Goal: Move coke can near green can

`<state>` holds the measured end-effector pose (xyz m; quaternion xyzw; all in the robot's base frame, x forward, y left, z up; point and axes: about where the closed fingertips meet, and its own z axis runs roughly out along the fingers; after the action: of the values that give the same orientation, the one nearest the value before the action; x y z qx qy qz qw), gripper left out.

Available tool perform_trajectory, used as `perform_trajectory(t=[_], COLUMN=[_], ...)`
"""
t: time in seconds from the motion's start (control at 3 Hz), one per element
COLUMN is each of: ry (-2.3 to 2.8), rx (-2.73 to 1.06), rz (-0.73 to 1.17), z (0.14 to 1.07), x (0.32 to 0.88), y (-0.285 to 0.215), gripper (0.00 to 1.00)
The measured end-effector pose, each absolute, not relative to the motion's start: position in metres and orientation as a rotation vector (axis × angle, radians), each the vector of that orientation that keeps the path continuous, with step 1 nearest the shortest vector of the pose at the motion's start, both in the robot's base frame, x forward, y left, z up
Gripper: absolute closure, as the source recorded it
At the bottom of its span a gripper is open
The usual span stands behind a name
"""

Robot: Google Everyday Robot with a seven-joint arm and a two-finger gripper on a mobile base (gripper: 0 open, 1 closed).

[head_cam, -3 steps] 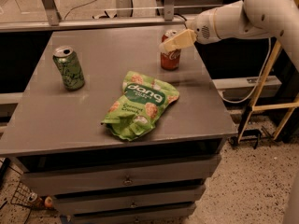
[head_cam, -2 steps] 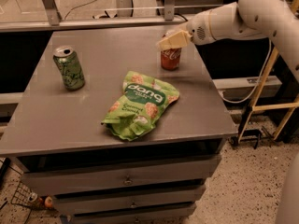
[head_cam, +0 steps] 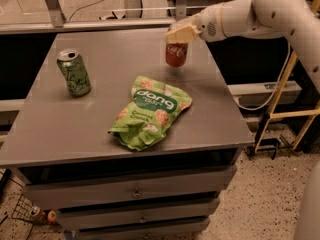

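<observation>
The coke can (head_cam: 176, 55), red with white script, is at the back right of the grey table (head_cam: 115, 46). My gripper (head_cam: 180, 34) reaches in from the right on a white arm and is shut on the can's top, holding it upright just above the tabletop. The green can (head_cam: 74, 72), mottled green with a silver top, stands upright near the table's left edge, well to the left of the coke can.
A flat green "dang" snack bag (head_cam: 150, 111) lies in the middle of the table, between the two cans and nearer the front. The table has drawers (head_cam: 135, 191) below. A wooden frame (head_cam: 280, 99) stands to the right of the table.
My gripper has moved a little to the left with the coke can in it, and the can has risen slightly off the table. The green can and the bag have not moved.
</observation>
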<state>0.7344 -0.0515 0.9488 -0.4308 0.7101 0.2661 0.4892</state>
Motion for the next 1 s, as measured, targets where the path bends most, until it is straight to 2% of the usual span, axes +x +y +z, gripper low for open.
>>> perform_trajectory(t=[0.33,0.67,1.0], ry=[1.562,1.525,1.525], rx=[-1.059,-1.074,-1.074], rz=[0.625,0.620,0.620], z=[1.0023,1.0103,1.0103], x=[0.7245,0.7222,0.7222], y=[-0.0472,-0.0426,-0.0426], gripper=[0.95,1.00,1.00])
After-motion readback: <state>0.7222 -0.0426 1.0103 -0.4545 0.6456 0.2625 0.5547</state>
